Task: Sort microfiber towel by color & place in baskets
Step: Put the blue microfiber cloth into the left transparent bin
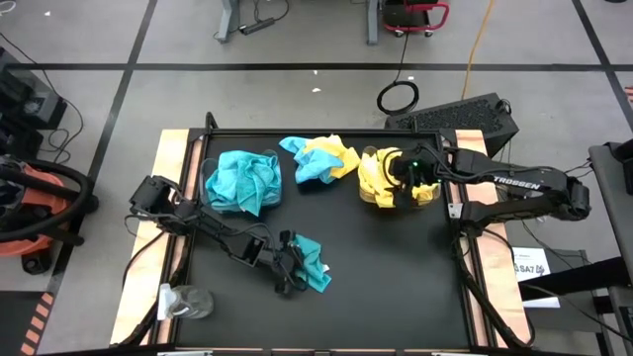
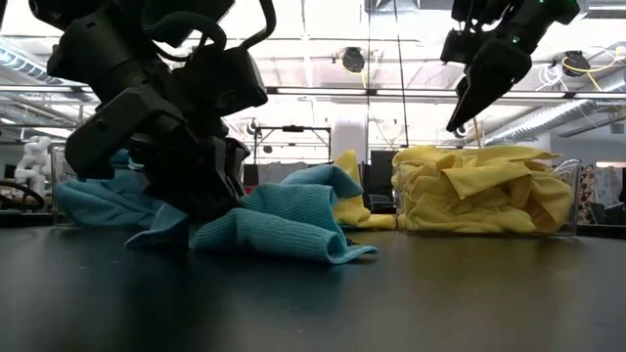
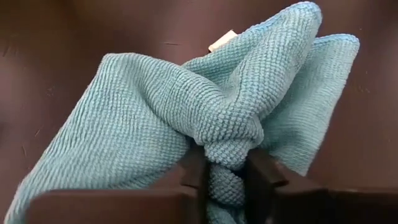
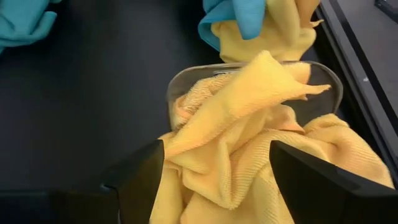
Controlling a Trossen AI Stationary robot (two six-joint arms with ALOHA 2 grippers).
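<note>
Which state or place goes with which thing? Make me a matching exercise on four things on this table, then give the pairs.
Things:
1. left end effector
2. right end effector
3. basket of yellow towels
4. loose mixed pile of yellow and teal towels

States or places:
A. open, above the yellow-filled basket
B. lying on the table between the two baskets
C. shut on a teal towel near the table's front
D. on the table's right side, heaped full

Pairs: 1-C, 2-A, 3-D, 4-B
</note>
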